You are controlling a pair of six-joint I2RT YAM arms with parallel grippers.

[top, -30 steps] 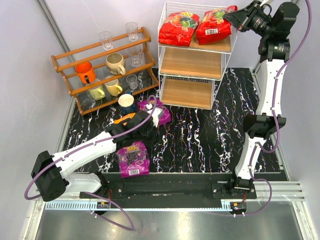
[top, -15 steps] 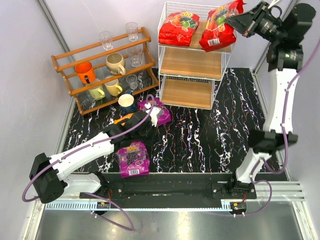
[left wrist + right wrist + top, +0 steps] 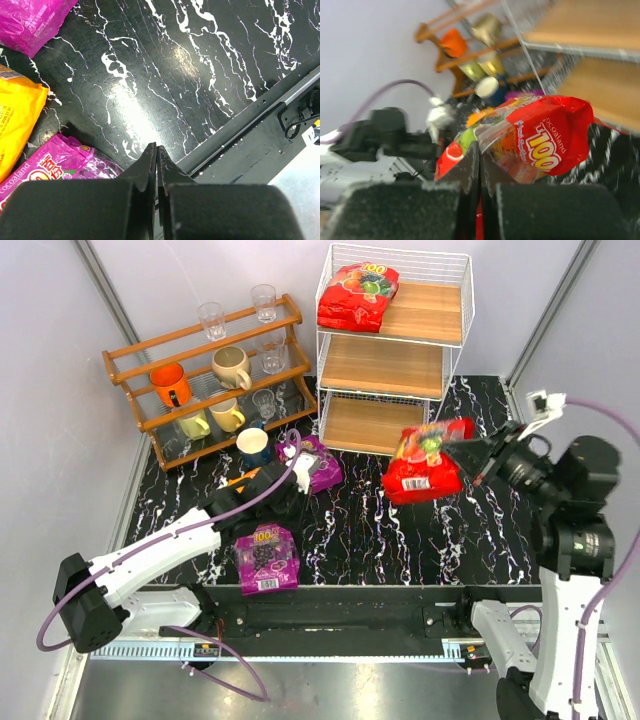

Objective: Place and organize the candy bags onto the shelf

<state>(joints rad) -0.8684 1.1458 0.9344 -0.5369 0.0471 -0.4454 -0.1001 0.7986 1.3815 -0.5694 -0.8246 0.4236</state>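
from above, the right gripper has lifted the red bag back off the shelf: a second ago that bag lay on the right half of the top tier, half a second ago it was tilting up over the edge, and now it hangs in the air high in front of the shelf, over the table. only the second red bag lies on the top tier, at its left; the two lower tiers are bare. so the count on the shelf has dropped from two to one, and by my reading this is a re-placing, not progress. the left arm lies much as it did, reaching between the near purple bag and the far purple bag, with the orange-yellow bag half hidden under it. in the left wrist view, the left gripper has its jaws pressed together with nothing between them, hovering over bare table; the far purple bag, orange-yellow bag and near purple bag all lie untouched to one side. in the right wrist view, blurred, the right gripper is clamped tight on an edge of the red bag, which hangs free with the shelf behind it.
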